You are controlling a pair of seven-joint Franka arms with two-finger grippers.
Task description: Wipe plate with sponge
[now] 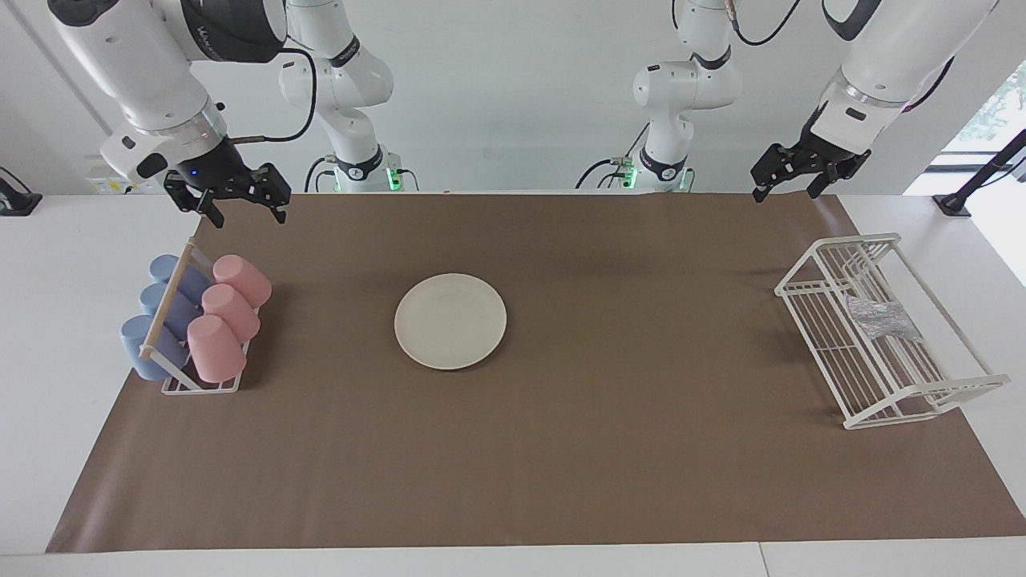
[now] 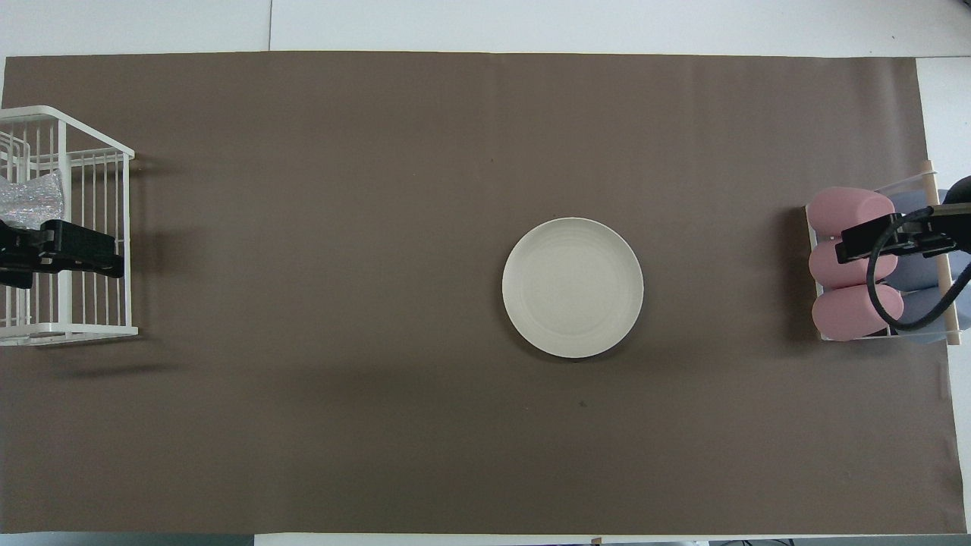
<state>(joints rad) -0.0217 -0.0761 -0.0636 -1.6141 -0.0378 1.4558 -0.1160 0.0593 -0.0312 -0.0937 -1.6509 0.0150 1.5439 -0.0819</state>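
Observation:
The round cream-white plate (image 1: 450, 320) (image 2: 573, 287) lies flat on the brown mat, near the table's middle. The silvery-grey sponge (image 1: 882, 316) (image 2: 30, 199) rests in a white wire rack (image 1: 922, 401) (image 2: 125, 243) at the left arm's end of the table. My left gripper (image 1: 789, 192) (image 2: 76, 254) hangs open in the air over that rack's robot-side end, apart from the sponge. My right gripper (image 1: 244, 212) (image 2: 887, 239) hangs open over the cup rack, holding nothing.
A rack (image 1: 200, 385) with pink cups (image 1: 228, 312) (image 2: 846, 211) and blue cups (image 1: 156, 320) stands at the right arm's end. A brown mat (image 1: 601, 449) (image 2: 341, 379) covers most of the white table.

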